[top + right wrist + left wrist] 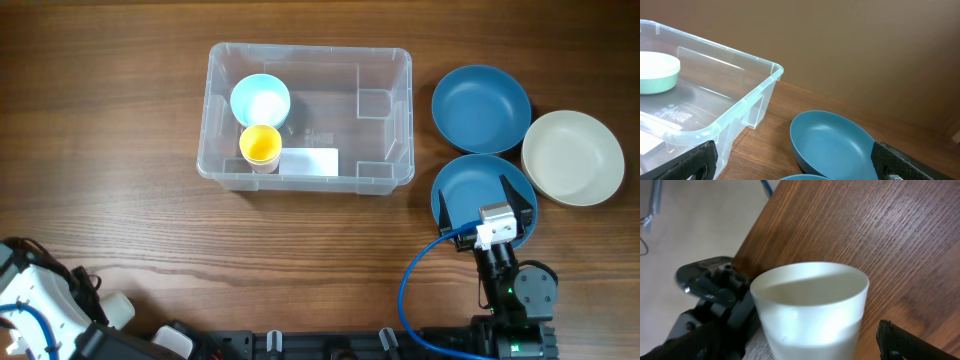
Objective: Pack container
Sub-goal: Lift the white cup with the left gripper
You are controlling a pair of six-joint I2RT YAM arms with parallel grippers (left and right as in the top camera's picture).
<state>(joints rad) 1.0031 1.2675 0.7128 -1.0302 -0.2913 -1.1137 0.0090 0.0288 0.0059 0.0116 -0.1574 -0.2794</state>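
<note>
Container: the clear plastic rectangular container [330, 110], with rounded corners and a rimmed edge, sits open side up at the far middle of the desk. Its walls are glossy and see-through.
Label: one white rectangular label [308, 160] lies flat on the container's bottom, by the near wall.
Inside the container: two things, both in its left half. One is a pale teal round small bowl [260, 100] with a whitish inside. The other is a yellow round cup [261, 145], just beside it on the near side.
Bowls outside: three, all smooth, round and shallow, close together to the right of the container. A dark blue round bowl [481, 108] sits farther back, a second dark blue round bowl [460, 175] nearer, and a cream round bowl [573, 157] rightmost.
Right gripper [472, 195]: jaws released and spread wide over the nearer blue bowl, with nothing between them.
Left gripper [815, 320]: at the desk's near left corner. One white smooth tapered cup [810, 310] stands between the jaws. One jaw is against its side, the other shows a gap, and it is not grasped.
Cable: one blue cable [410, 290] curves beside the right arm.
Desk: brown wood-grain desk [120, 200], matte with fine streaks.
</note>
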